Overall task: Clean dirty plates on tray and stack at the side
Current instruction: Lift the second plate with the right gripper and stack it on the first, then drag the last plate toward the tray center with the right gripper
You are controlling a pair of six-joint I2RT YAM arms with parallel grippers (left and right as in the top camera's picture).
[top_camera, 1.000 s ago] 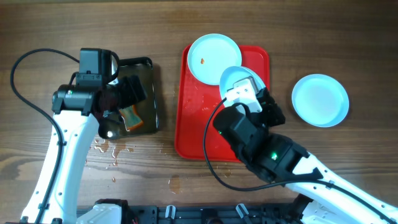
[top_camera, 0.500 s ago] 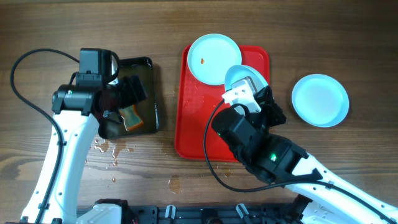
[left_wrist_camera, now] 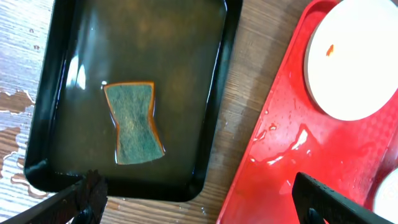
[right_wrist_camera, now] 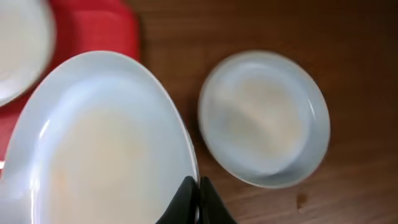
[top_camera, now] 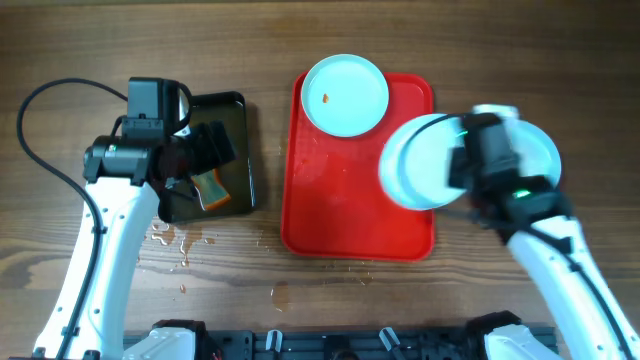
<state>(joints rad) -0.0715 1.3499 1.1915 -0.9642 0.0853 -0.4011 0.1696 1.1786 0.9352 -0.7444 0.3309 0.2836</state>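
The red tray (top_camera: 330, 200) lies mid-table. A pale blue plate (top_camera: 345, 93) with a small orange smear rests on its far left corner and also shows in the left wrist view (left_wrist_camera: 354, 59). My right gripper (right_wrist_camera: 198, 193) is shut on the rim of a second plate (top_camera: 420, 160), held above the tray's right edge; it also shows in the right wrist view (right_wrist_camera: 99, 143). A third plate (right_wrist_camera: 264, 118) lies on the wood right of the tray, partly hidden overhead by my right arm. My left gripper (left_wrist_camera: 199, 202) is open and empty above the black water tray (left_wrist_camera: 217, 124).
An orange-edged green sponge (left_wrist_camera: 132, 122) lies in the water of the black tray (top_camera: 240, 150). Water drops sit on the wood (top_camera: 170, 240) in front of it and on the red tray (left_wrist_camera: 292, 140).
My right arm has swung right, carrying the held plate from the tray's upper middle to its right edge, close to the plate on the wood. The left arm has not moved.
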